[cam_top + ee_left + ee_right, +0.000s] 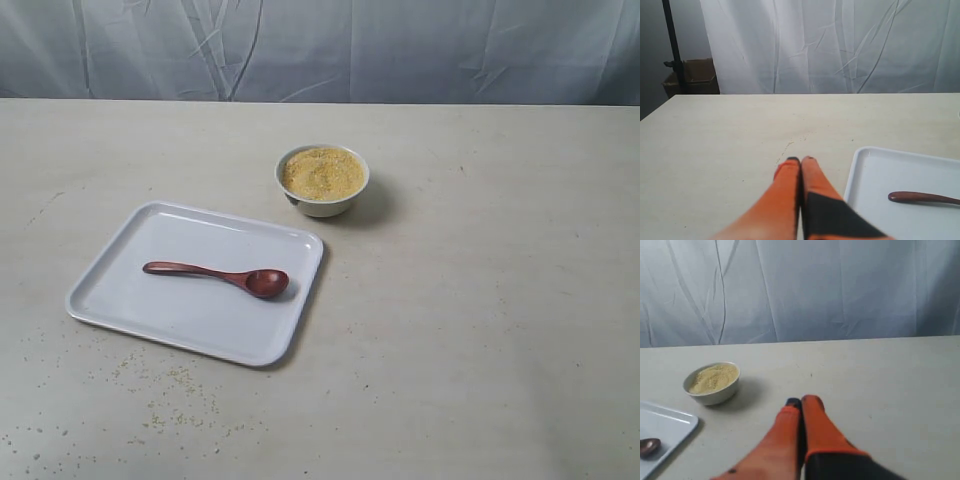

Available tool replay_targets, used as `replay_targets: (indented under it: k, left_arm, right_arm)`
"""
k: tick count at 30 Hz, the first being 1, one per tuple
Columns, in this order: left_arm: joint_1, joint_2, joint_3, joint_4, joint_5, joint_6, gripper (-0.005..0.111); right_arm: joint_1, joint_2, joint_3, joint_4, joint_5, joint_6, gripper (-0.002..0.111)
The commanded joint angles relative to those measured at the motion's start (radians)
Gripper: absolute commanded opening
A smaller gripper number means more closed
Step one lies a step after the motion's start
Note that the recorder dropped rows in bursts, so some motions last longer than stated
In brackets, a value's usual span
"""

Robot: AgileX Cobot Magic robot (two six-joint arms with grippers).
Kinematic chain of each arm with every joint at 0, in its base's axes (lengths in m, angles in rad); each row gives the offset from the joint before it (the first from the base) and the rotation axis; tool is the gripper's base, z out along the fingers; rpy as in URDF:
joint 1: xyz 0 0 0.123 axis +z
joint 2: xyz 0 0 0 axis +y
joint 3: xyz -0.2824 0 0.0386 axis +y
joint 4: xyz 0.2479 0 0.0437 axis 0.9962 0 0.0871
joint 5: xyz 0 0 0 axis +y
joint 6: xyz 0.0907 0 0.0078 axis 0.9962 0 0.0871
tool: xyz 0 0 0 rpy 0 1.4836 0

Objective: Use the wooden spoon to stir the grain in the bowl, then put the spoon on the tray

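Observation:
The dark reddish-brown wooden spoon [220, 274] lies flat on the white tray [130, 300], head toward the right; its handle end [922, 198] shows in the left wrist view on the tray [875, 165]. Behind the tray's far right corner stands the small white bowl [322, 201], filled with yellow-tan grain [322, 172]. Neither arm appears in the exterior view. My left gripper [800, 160] is shut and empty, just beside the tray's edge. My right gripper [803, 402] is shut and empty over bare table, apart from the bowl [713, 388] and the spoon head [648, 446].
Spilled granules [170, 385] are scattered on the table in front of the tray. A pale curtain [330, 45] hangs behind the table's far edge. A cardboard box [690, 75] and a dark pole [674, 47] stand off the table.

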Motion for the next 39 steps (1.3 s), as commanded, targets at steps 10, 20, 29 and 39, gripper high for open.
replay_targets:
  k: [10, 20, 29, 39]
  left_arm:
    - [0.001, -0.005, 0.005, 0.007, -0.008, -0.001, 0.0]
    - [0.001, -0.005, 0.005, 0.007, -0.008, -0.001, 0.0]
    - [0.001, -0.005, 0.005, 0.007, -0.008, -0.001, 0.0]
    - [0.001, -0.005, 0.005, 0.009, -0.008, -0.001, 0.0]
  right_arm:
    - [-0.005, -0.023, 0.255, -0.001, -0.246, 0.001, 0.0]
    - [-0.005, -0.023, 0.32, -0.001, -0.253, 0.001, 0.0]
    - [-0.016, -0.023, 0.32, -0.001, -0.254, 0.004, 0.0]
    - [-0.162, -0.023, 0.32, 0.0, -0.254, 0.004, 0.0]
